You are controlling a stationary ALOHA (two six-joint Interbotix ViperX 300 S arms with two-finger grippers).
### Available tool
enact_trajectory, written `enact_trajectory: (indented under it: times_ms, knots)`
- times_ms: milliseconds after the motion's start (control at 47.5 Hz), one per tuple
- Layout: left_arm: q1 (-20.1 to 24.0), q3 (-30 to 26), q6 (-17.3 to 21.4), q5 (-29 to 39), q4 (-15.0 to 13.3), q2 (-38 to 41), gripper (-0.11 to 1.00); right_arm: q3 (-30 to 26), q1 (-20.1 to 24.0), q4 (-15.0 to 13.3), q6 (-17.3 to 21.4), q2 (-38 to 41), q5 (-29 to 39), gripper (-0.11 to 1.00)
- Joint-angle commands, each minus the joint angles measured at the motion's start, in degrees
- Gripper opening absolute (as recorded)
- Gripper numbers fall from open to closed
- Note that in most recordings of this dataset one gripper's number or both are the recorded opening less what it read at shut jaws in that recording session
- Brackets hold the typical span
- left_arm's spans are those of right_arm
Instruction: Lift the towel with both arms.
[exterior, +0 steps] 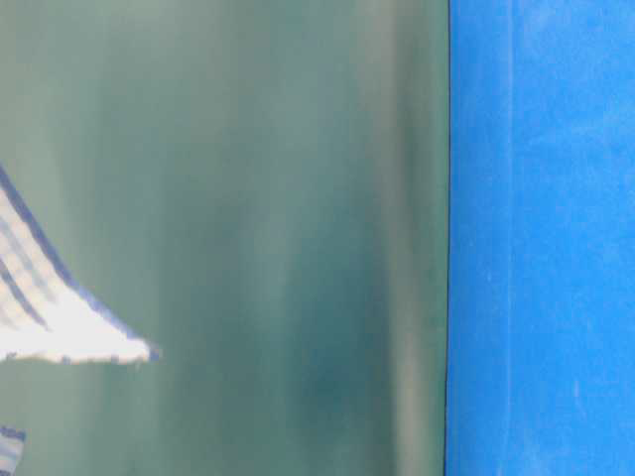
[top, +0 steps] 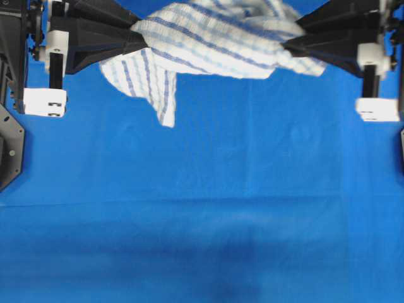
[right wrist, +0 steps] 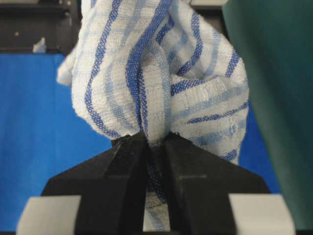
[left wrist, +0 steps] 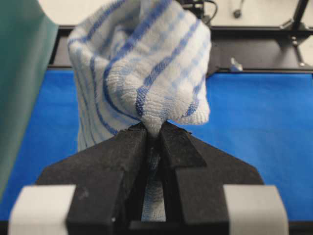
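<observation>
Towel (top: 214,41): white cloth with blue and paler grey-blue stripes in a loose check, stretched across the top of the overhead frame between the two grippers, its middle bunched and sagging.
Towel's loose corner: one flap hangs down at upper left of centre in the overhead view, ending in a point over the table cover.
Towel at table level: only a striped pointed corner (exterior: 60,322) shows at the left edge of that frame, with a smaller scrap in the lower-left corner; the view is blurred.
Left gripper (top: 137,36): enters from the upper left of the overhead frame, black wedge fingers pinched tight on the towel's left end.
Left gripper, wrist view (left wrist: 153,131): the two fingers stand narrow with a fold of cloth squeezed between them; the towel balloons above the tips and fills the upper centre.
Right gripper (top: 289,45): enters from the upper right of the overhead frame, fingers clamped on the towel's right end.
Right gripper, wrist view (right wrist: 155,139): narrow gap, striped cloth running down between the fingers and bulging above them.
White blocks (top: 45,102): pale plastic pieces on both arms, at the left and right edges of the overhead frame.
Table cover (top: 208,208): plain blue sheet, faintly creased, filling the rest of the overhead frame.
Green panel (exterior: 248,238): blurred dull-green surface across most of the table-level frame.
Writing or labels: none readable on anything.
</observation>
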Motion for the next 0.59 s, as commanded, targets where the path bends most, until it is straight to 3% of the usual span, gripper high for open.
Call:
enact_trajectory:
  times_ms: [0,84,211,316,379,569]
  knots:
    - [0.1,-1.6,0.1,-0.6,0.1,-0.2,0.06,-1.3,0.1,-0.2,-0.1,-1.1,-0.6,0.14]
    - [0.1,-1.5,0.0,-0.7,0.1,-0.2,0.24,-1.3,-0.4,-0.3,0.0,-0.8,-0.4,0.33]
    - [0.2,-1.2,0.2,-2.6,0.1,-0.2,0.63,-1.4,-0.7,-1.5,-0.1,0.0,-0.3,0.65]
    - [0.2,-1.2,0.2,-3.3,0.1,-0.2,0.88,-1.6,-0.7,-2.0,0.0,0.2,-0.4,0.64]
    - [0.2,-1.1,0.2,-3.3,0.1,-0.2,0.93,-1.5,-0.7,-2.1,0.0,0.1,-0.3,0.64]
    - [0.2,-1.1,0.2,-3.3,0.1,-0.2,0.93,-1.5,-0.7,-2.2,0.1,0.1,-0.3,0.64]
